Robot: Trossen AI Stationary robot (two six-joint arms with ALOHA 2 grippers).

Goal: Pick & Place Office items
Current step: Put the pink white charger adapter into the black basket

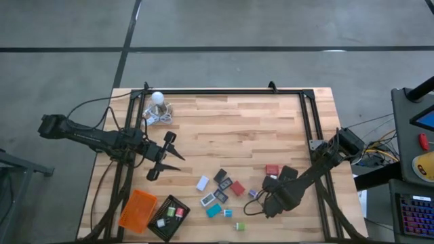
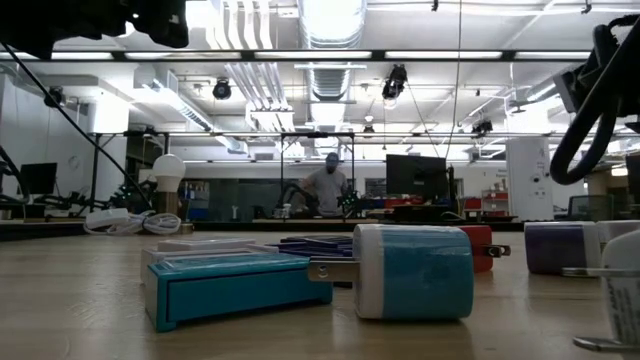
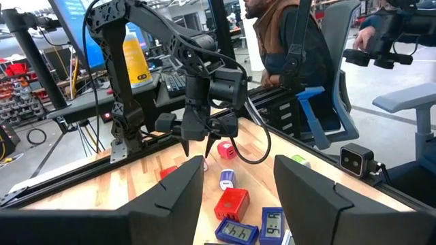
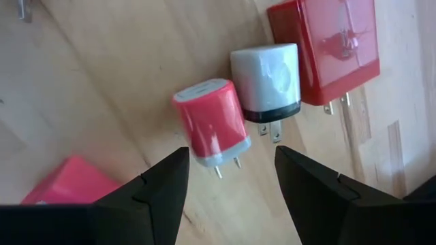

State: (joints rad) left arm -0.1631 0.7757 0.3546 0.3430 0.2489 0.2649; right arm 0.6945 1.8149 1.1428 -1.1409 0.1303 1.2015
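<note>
The office items, small blocky pieces in red, teal, white, black and purple, lie scattered on the wooden table [image 1: 224, 129] around its near middle [image 1: 220, 193]. My right gripper [image 4: 231, 180] points steeply down over the right side of the scatter [image 1: 264, 202], open. Just ahead of its fingers lie a red-and-white plug piece [image 4: 208, 122], a grey plug piece with a black band [image 4: 267, 82] and a larger red one [image 4: 327, 47], all flat on the wood. My left gripper [image 1: 168, 157] hangs level and open left of the scatter, nothing between its fingers [image 3: 235, 197].
An orange tray [image 1: 137, 210] and a black tray [image 1: 157, 230] holding a few pieces sit at the near left. A white bulb with a coiled cord [image 1: 157, 100] stands at the far left. A black frame [image 1: 224, 91] borders the table. People sit beyond the table [image 3: 286, 47].
</note>
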